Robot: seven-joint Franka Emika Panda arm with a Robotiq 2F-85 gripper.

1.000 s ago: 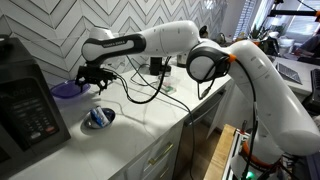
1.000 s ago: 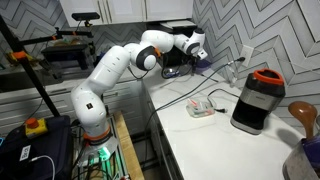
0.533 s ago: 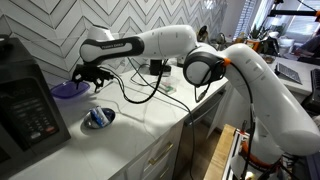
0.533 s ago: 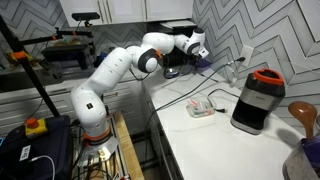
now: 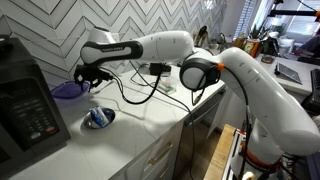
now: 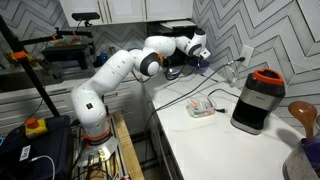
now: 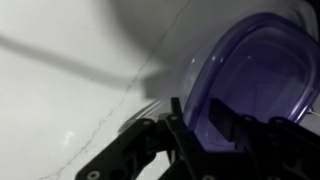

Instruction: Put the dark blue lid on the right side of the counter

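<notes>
The dark blue lid (image 5: 64,91) lies flat at the back of the white counter (image 5: 150,128), close to the tiled wall. In the wrist view the lid (image 7: 255,70) fills the right half, translucent purple-blue with a raised rim. My gripper (image 5: 86,79) sits low at the lid's edge. Seen from the wrist, the gripper (image 7: 194,102) has the rim between its jaws: one finger (image 7: 176,112) outside the rim, one over the lid's inside. Whether the pads press the rim does not show. In an exterior view the gripper (image 6: 197,56) hides only a small part of the lid.
A black appliance (image 5: 25,105) stands just beside the lid. A small grey dish (image 5: 98,118) with blue-and-white contents lies in front. Black cables (image 5: 140,92) run across the counter (image 6: 215,140). A dark jar with a red rim (image 6: 255,100) and a wooden spoon (image 6: 303,115) stand further along.
The arm has shifted a little toward the lid and the black appliance. The fingers have come in from wide apart to either side of the lid's rim.
</notes>
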